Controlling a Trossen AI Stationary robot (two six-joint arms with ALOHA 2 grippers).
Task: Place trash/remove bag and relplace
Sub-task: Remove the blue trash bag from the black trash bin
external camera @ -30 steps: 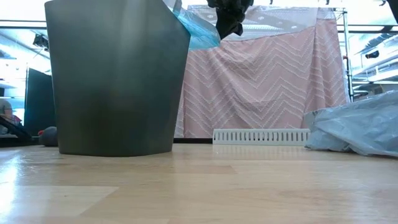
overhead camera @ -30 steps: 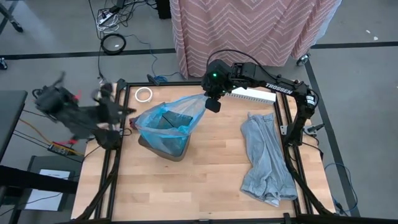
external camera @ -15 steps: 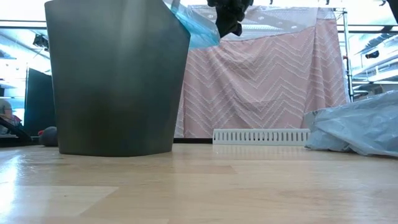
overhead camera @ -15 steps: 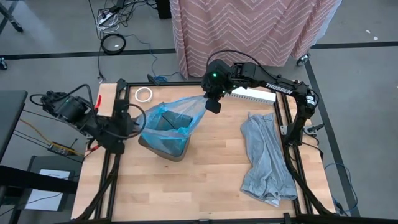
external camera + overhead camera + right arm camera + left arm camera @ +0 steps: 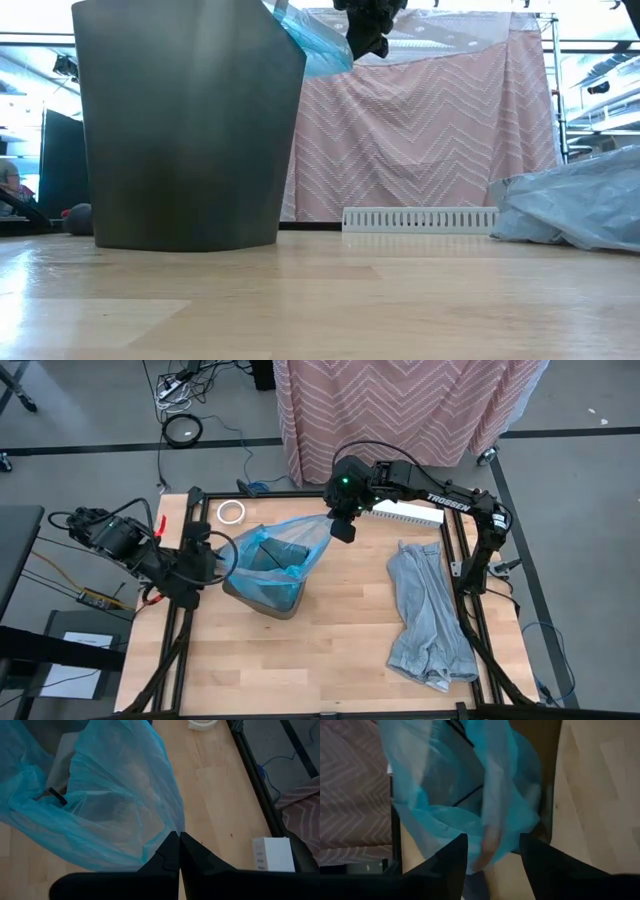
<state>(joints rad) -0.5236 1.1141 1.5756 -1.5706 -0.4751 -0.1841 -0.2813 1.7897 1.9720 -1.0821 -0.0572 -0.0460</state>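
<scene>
A pale wooden table (image 5: 330, 650) framed by black rails stands on a grey floor, with a pink zigzag-patterned curtain (image 5: 400, 410) hanging behind it and cables trailing on the floor. Left of the table's centre sits a dark grey bin (image 5: 262, 595), lined with a thin blue plastic bag (image 5: 290, 545) whose rim billows well above the bin's edge. Inside the bag, thin dark sticks (image 5: 56, 796) show through the plastic; other trash cannot be made out. The right gripper (image 5: 341, 528) is at the bag's far right corner, its fingers pressed together on a pinch of the blue film, holding that corner up and out. The left gripper (image 5: 213, 555) is at the bag's left edge with its fingers spread apart, the blue plastic bulging just in front of them but not clamped. A white tape ring (image 5: 232, 512) lies near the far left corner, a white slotted strip (image 5: 405, 512) lies along the far edge, and a crumpled grey bag (image 5: 430, 615) sprawls on the right side.
</scene>
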